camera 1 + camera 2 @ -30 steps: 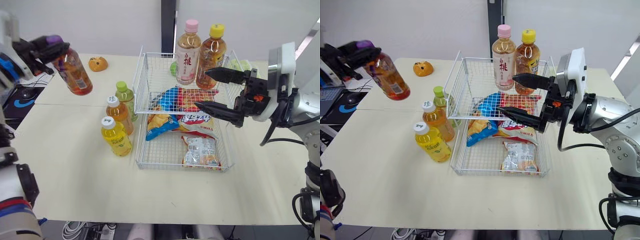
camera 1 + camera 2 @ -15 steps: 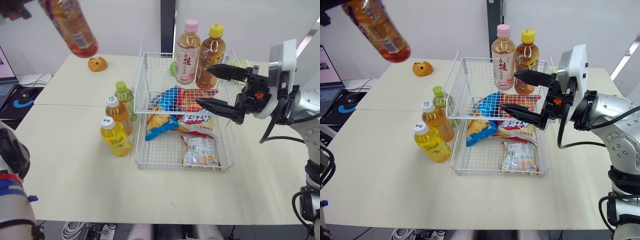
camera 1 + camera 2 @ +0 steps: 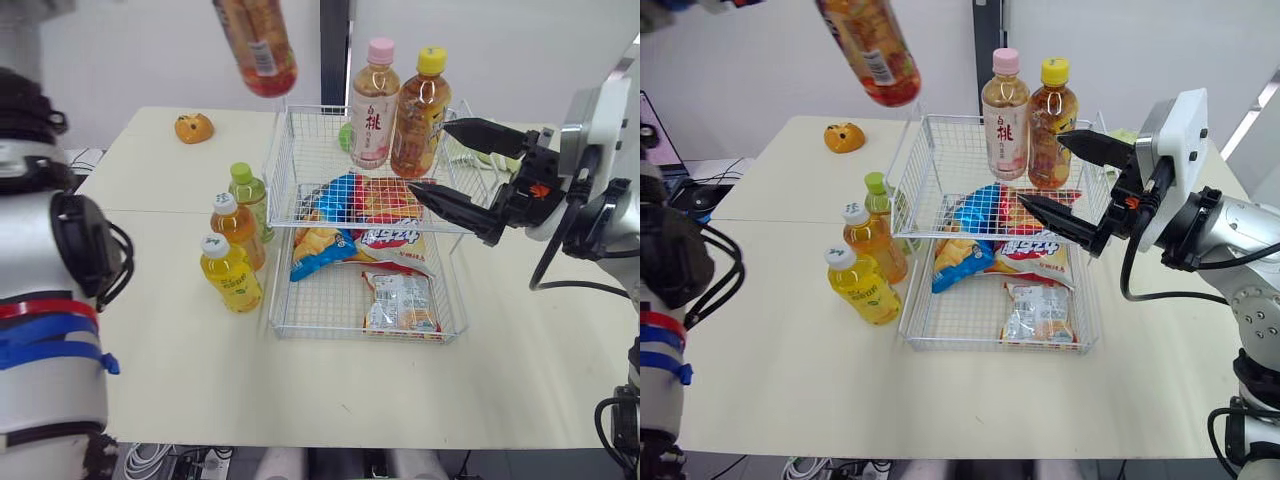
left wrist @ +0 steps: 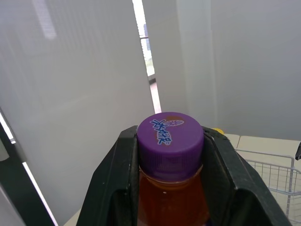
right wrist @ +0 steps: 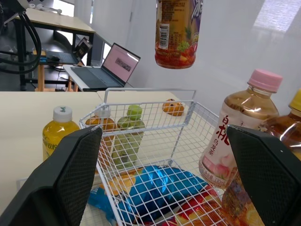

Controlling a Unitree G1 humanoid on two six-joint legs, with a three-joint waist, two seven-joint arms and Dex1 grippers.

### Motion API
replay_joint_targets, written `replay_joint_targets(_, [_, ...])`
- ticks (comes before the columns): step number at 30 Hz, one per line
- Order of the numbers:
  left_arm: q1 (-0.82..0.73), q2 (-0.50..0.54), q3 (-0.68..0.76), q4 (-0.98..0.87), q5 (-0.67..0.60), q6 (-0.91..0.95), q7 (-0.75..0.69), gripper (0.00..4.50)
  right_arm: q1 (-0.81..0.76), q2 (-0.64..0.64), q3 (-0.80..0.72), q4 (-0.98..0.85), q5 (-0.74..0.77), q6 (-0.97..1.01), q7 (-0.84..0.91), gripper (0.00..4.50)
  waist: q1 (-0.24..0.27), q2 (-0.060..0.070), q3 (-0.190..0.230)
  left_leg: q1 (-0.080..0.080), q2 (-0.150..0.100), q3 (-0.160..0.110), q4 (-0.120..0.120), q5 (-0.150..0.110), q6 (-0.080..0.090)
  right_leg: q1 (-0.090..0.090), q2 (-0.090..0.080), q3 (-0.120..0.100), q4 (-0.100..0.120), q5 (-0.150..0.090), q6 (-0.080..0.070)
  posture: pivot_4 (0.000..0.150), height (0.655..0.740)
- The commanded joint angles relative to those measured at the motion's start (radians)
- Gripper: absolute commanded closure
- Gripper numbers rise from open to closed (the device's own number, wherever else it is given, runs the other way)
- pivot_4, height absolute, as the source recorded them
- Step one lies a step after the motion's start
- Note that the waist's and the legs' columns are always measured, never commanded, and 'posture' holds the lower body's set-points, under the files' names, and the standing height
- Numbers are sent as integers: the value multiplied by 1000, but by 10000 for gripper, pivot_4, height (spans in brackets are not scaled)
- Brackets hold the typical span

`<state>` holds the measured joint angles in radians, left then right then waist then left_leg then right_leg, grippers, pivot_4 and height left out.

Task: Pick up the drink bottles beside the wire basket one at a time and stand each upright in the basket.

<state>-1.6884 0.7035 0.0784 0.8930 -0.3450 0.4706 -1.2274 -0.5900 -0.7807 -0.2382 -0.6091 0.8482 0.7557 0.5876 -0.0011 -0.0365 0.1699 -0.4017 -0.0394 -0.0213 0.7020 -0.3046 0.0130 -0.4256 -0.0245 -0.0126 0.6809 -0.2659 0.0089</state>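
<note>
Purple-capped bottle moved toward wire basket; left jaws clamp cap, right jaws apart.

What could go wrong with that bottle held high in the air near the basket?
1. The left gripper holds the purple-capped bottle only at its cap and neck, and it hangs tilted, so it could slip or swing.
2. The basket floor is wire mesh, so it may topple when set down.
3. The open right gripper hangs over the basket beside the pink-capped bottle and yellow-capped bottle; a collision seems possible.

Bottle aloft, R gripper spread over basket
</note>
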Motion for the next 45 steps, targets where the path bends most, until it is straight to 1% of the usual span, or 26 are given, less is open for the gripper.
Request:
replay_joint_targets(1, [-67, -44, 28, 42, 12, -85, 40, 31437, 9, -16, -49, -59, 23, 6, -42, 0, 0, 0, 0, 0, 0, 0, 0, 0, 0, 0, 0, 0, 0, 0, 0, 1500, 7400])
replay_joint_targets(7, [-42, -154, 12, 155, 76, -175, 108, 31437, 42, -23, -77, -108, 43, 19, -105, 0, 1, 0, 0, 0, 0, 0, 0, 0, 0, 0, 0, 0, 0, 0, 0, 1500, 7400])
replay_joint_targets(12, [-13, -205, 3, 220, 133, -248, 151, 31437, 63, -31, -88, -129, 59, 25, -137, 0, 0, 0, 0, 0, 0, 1, 0, 0, 0, -1, 0, 1, 0, 0, 0, 1500, 7400])
replay_joint_targets(15, [-3, -224, 5, 247, 156, -277, 161, 31437, 72, -37, -88, -135, 65, 27, -145, 0, 1, 0, 0, 0, 0, 1, 0, 0, 0, -1, 0, 1, 0, 0, 0, 1500, 7400])
replay_joint_targets(22, [27, -259, 14, 290, 178, -278, 154, 31437, 68, -55, -89, -136, 86, 34, -166, 0, 1, 0, 0, -1, 0, 1, 0, 0, 0, -1, 0, 1, 0, 0, 0, 1500, 7400])
replay_joint_targets(27, [38, -263, 10, 302, 200, -277, 171, 31437, 62, -62, -86, -135, 100, 36, -176, 0, 1, 0, 0, 0, 0, 1, 0, 0, 0, -1, 0, 1, 0, 0, 0, 1500, 7400])
replay_joint_targets(31, [48, -263, 3, 301, 208, -285, 151, 31437, 58, -67, -84, -133, 110, 37, -181, 0, 1, 0, 0, 0, 0, 1, 0, 0, 0, -1, 0, 2, 1, 0, 0, 1500, 7400])
replay_joint_targets(33, [52, -262, 4, 299, 211, -294, 148, 23892, 60, -68, -81, -131, 114, 35, -180, 0, 1, 0, 0, 0, 0, 1, 0, 0, 0, -1, 0, 1, 1, 0, 0, 1500, 7400])
replay_joint_targets(34, [52, -261, 7, 299, 209, -291, 145, 21753, 62, -69, -81, -131, 116, 34, -180, 0, 1, 0, 0, 0, 0, 1, 0, 0, 0, -1, 0, 1, 1, 0, 0, 1500, 7400])
replay_joint_targets(38, [47, -245, 16, 290, 207, -287, 136, 9522, 56, -71, -74, -119, 115, 26, -172, 0, 1, 0, 0, 0, 0, 2, 0, 0, 0, -1, 0, 1, 1, 0, 0, 1500, 7400])
replay_joint_targets(41, [45, -211, 24, 277, 205, -290, 136, 447, 48, -73, -65, -104, 107, 17, -158, 0, 1, 0, 0, 0, 0, 2, 0, 0, 0, -1, 0, 1, 1, 0, 0, 1500, 7400])
replay_joint_targets(45, [40, -145, 40, 257, 195, -271, 125, 447, 46, -79, -59, -91, 99, 9, -134, 0, -1, 0, 0, 0, 0, 2, 0, 0, 0, -1, 0, 1, 1, 0, 0, 1500, 7400])
